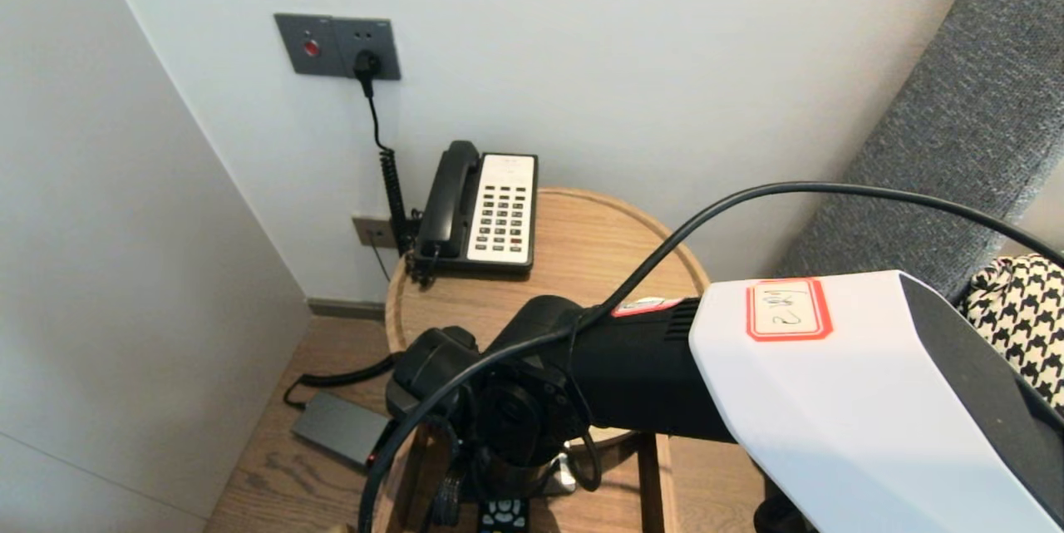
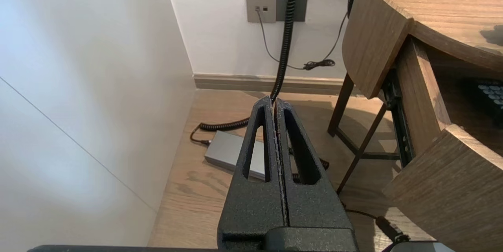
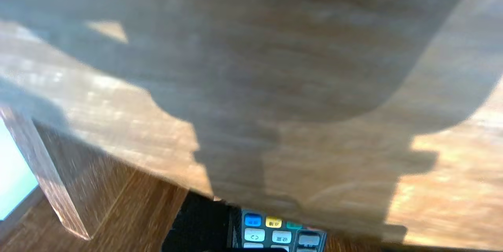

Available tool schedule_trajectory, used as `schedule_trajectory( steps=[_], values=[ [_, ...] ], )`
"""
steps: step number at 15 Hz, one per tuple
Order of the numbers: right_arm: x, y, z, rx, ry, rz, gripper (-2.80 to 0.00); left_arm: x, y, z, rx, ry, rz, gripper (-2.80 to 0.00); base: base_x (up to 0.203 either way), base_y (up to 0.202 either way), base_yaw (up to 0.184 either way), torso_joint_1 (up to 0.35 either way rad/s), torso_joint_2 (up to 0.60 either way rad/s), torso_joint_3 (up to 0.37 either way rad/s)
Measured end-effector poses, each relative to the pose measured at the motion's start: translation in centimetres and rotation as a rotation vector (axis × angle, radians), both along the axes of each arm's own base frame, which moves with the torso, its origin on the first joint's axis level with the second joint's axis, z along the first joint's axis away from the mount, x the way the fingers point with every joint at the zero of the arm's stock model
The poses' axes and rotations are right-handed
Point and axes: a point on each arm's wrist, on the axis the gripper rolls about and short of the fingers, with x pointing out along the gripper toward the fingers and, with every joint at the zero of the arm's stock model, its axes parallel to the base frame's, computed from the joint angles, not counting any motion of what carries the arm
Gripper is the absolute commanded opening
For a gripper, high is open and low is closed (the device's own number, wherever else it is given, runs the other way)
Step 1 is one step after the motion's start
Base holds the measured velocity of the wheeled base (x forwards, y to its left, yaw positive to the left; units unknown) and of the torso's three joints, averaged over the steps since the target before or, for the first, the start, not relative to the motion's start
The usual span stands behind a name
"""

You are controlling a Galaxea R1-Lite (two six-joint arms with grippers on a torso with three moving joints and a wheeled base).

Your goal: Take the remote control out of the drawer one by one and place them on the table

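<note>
A black remote control (image 3: 281, 236) with coloured and white keys lies low in the open drawer (image 2: 444, 189) of a round wooden side table (image 1: 598, 242), partly under the table's front edge. My right gripper (image 3: 275, 240) is shut on it; one black finger (image 3: 196, 228) presses flat against its side, and the other finger is hidden. In the head view my right wrist (image 1: 515, 408) hangs over the table's front edge, with the remote control (image 1: 503, 516) just below it. My left gripper (image 2: 274, 100) is shut and empty, parked above the floor to the table's left.
A black and white desk telephone (image 1: 482, 209) stands at the table's back left, its thin cord (image 1: 391, 184) running to a wall socket (image 1: 337, 46). A grey power brick (image 2: 232, 153) lies on the wooden floor. A wall stands close on the left and a grey headboard (image 1: 939, 125) on the right.
</note>
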Motion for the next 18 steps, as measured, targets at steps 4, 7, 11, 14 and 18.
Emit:
schedule_trajectory(
  steps=[4,7,11,14,18],
  values=[
    [0.1,0.3,-0.3,-0.002,-0.01,0.013,-2.8,0.0,0.0,0.0,0.0,0.0,0.001,-2.8,0.0,0.0,0.0,0.0,0.0,0.0],
    [0.1,0.3,-0.5,-0.033,-0.024,0.079,-2.8,0.0,0.0,0.0,0.0,0.0,0.0,-2.8,0.0,0.0,0.0,0.0,0.0,0.0],
    [-0.2,0.4,-0.2,-0.068,-0.051,0.206,-2.8,0.0,0.0,0.0,0.0,0.0,0.0,-2.8,0.0,0.0,0.0,0.0,0.0,0.0],
    [-0.6,0.5,0.4,-0.09,-0.09,0.267,-2.8,0.0,0.0,0.0,0.0,0.0,0.001,-2.8,0.0,0.0,0.0,0.0,0.0,0.0],
    [-1.6,0.7,1.0,-0.133,-0.151,0.332,-2.8,0.0,0.0,0.0,0.0,0.0,0.0,-2.8,0.0,0.0,0.0,0.0,0.0,0.0]
  ],
)
